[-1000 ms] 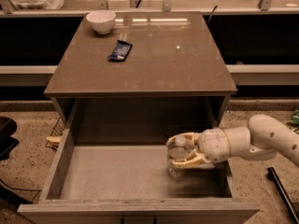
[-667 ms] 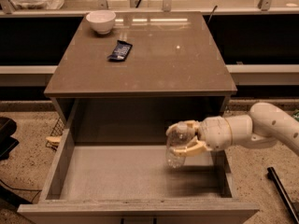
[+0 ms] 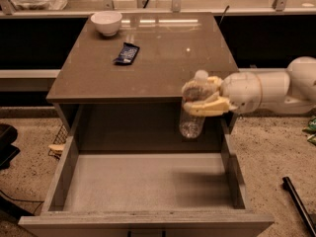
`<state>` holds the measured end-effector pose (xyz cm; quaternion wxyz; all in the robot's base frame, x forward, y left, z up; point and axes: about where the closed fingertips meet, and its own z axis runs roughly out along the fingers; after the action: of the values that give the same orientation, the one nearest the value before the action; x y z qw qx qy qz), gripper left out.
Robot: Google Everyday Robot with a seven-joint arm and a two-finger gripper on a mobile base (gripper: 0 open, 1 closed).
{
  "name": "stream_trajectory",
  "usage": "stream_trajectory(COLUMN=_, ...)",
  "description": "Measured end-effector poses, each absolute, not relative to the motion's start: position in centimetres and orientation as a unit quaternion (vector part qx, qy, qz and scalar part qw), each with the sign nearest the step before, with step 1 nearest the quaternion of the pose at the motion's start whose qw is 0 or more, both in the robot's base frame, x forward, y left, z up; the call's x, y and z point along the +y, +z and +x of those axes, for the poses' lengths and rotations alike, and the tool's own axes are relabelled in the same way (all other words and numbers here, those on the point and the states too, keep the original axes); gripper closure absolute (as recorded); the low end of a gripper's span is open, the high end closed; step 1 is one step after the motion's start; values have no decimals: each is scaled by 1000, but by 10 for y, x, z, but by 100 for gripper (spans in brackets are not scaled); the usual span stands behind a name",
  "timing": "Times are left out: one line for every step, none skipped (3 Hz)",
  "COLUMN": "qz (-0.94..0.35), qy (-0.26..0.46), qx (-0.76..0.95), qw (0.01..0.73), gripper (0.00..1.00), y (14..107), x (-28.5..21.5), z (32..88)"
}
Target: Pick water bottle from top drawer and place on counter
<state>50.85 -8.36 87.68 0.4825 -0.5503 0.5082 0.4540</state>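
Camera view shows the gripper [image 3: 200, 98] in front of the right part of the counter's front edge, above the open top drawer [image 3: 61, 174], at the end of a white arm [image 3: 276, 88] that reaches in from the right. Its yellowish fingers [image 3: 212, 105] are clamped on the upper part of the water bottle [image 3: 191, 123]. The bottle hangs upright with its white cap just above the fingers and its clear lower body below them, in the air and well apart from the drawer floor. Its bottom seems lower than the surface of the counter [image 3: 163, 58], so I judge that the picking is done and the step in hand is the carrying toward the counter. The next move calls for more height first, until the bottom of the bottle is above the front edge of the slab. Only then can it go inward, away from the camera, and then down, with the fingers opening when the bottle stands. The near right part of the counter looks a good place, because the white bowl [image 3: 106, 22] and the dark snack packet [image 3: 127, 53] lie on the left half — well apart from the gripper. One risk I see is that the bottle strikes the counter edge if the arm moves inward too early.
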Motion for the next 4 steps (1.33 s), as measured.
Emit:
stream_trajectory(qz=-536, qy=441, qx=515, qw=503, gripper=100, y=934, x=-90, z=540)
stream_trajectory(qz=-531, qy=430, qx=512, qw=521, gripper=100, y=969, x=-89, z=583)
stream_trajectory(qz=-531, qy=414, qx=514, qw=531, gripper=100, y=981, x=-84, z=633)
stream_trajectory(qz=-517, qy=391, qx=529, qw=548, gripper=100, y=978, x=-83, z=677)
